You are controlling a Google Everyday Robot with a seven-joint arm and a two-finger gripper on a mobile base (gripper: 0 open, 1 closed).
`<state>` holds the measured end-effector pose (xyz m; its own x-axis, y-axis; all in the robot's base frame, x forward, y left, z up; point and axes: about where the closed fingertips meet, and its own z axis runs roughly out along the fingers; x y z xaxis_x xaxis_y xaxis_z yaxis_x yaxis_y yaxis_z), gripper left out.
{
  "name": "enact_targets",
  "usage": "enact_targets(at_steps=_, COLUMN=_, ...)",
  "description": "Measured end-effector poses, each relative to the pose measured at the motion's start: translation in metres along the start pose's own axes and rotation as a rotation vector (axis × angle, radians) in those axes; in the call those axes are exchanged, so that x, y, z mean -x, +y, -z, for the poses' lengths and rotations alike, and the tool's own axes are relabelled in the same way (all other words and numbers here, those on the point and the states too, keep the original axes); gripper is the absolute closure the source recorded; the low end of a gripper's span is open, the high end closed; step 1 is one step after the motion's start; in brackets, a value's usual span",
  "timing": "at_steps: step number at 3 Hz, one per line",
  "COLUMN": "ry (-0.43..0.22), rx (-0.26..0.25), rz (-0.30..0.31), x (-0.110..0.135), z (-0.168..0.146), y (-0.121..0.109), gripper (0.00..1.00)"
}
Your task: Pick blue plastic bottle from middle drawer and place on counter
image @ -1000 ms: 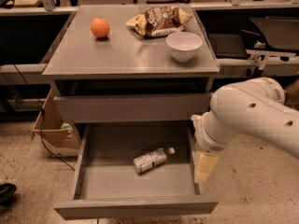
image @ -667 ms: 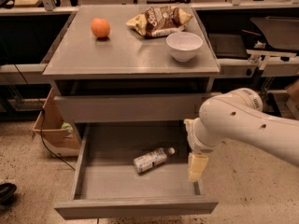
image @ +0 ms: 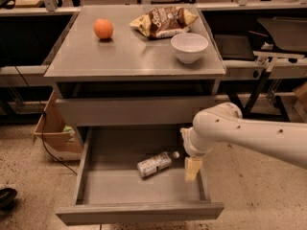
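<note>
The blue plastic bottle (image: pixel 153 164) lies on its side in the open middle drawer (image: pixel 96 186), right of centre. Its long axis runs diagonally, cap toward the rear right corner. The gripper (image: pixel 193 169) hangs just beside the cap near the drawer's right wall, apart from the bottle; it is fully open. The counter (image: pixel 120 61) shows bare surface along its front edge.

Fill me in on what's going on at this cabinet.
The robot's arm is down in the open middle drawer, with the gripper hanging beside the capped end of the blue plastic bottle. The bottle lies on its side on the drawer floor, not yet held. The counter above carries an orange, a snack bag and a white bowl.
</note>
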<state>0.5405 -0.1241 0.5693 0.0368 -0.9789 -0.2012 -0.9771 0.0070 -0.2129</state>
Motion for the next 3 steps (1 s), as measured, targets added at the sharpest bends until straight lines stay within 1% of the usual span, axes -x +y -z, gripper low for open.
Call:
enact_targets(at_steps=1, ry=-0.028, rx=0.026, rz=0.005, x=-0.002, z=-0.041, y=-0.005, gripper=0.00)
enact_targets(at_steps=3, ry=-0.107, rx=0.064, rz=0.016, x=0.009, z=-0.111, y=-0.012, gripper=0.00)
